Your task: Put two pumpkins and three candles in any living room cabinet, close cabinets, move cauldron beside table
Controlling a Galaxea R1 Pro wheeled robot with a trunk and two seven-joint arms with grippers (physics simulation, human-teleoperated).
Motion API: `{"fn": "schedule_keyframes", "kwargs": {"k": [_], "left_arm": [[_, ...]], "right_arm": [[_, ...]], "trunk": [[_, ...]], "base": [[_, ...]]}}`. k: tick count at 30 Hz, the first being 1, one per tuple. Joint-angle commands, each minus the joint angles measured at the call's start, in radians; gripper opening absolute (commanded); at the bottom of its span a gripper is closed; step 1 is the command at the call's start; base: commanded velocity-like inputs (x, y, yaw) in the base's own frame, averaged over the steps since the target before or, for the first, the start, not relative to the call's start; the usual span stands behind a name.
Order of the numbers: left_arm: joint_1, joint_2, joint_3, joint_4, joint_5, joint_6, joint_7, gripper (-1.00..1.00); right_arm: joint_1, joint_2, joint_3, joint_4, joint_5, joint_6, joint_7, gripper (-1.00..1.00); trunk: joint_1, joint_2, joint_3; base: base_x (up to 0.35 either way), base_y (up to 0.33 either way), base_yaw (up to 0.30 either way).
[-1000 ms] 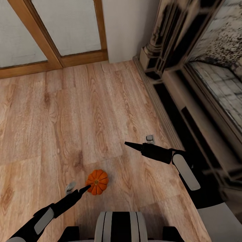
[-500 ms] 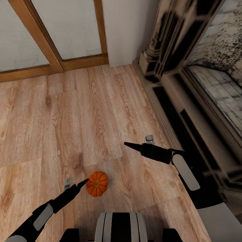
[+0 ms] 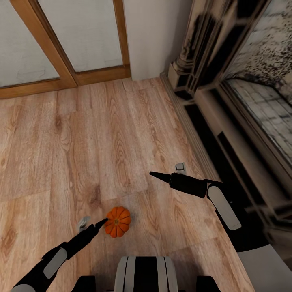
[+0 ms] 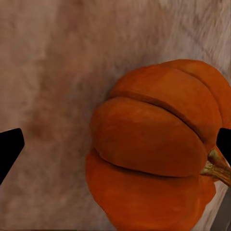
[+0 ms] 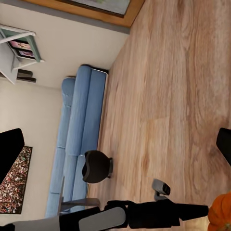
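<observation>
Left gripper (image 3: 94, 225) slightly lowered, fingers apart beside ribbed glossy orange pumpkin (image 3: 117, 221), grainy wood floor (image 3: 101, 134), right gripper (image 3: 167, 172) open.

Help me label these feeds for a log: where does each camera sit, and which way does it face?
Head view: on the robot's head, looking down at floor, pumpkin, both arms.
Left wrist view: on the left arm, close on the pumpkin, between fingertips.
Right wrist view: on the right arm, toward sofa; left arm crosses.
All three share the pumpkin.
</observation>
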Motion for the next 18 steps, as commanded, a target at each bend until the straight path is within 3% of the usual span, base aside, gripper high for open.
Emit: {"fn": "schedule_keyframes", "kwargs": {"k": [1, 9, 12, 18], "left_arm": [[-0.001, -0.005, 0.000, 0.000, 0.000, 0.001, 0.004, 1.00], [-0.010, -0.028, -0.002, 0.001, -0.004, 0.004, 0.018, 1.00], [-0.012, -0.031, -0.002, 0.001, -0.004, 0.007, 0.060, 1.00], [-0.015, -0.061, -0.002, 0.001, -0.006, 0.009, 0.115, 1.00]], "right_arm": [[0.000, 0.000, 0.000, 0.000, 0.000, 0.000, 0.000, 1.00], [0.000, 0.000, 0.000, 0.001, 0.000, 0.000, -0.001, 1.00], [0.000, 0.000, 0.000, 0.001, 0.000, 0.000, -0.001, 1.00], [0.000, 0.000, 0.001, 0.002, 0.001, 0.000, -0.003, 1.00]], "trunk": [[0.000, 0.000, 0.000], [0.000, 0.000, 0.000], [0.000, 0.000, 0.000], [0.000, 0.000, 0.000]], "base": [[0.000, 0.000, 0.000], [0.000, 0.000, 0.000], [0.000, 0.000, 0.000], [0.000, 0.000, 0.000]]}}
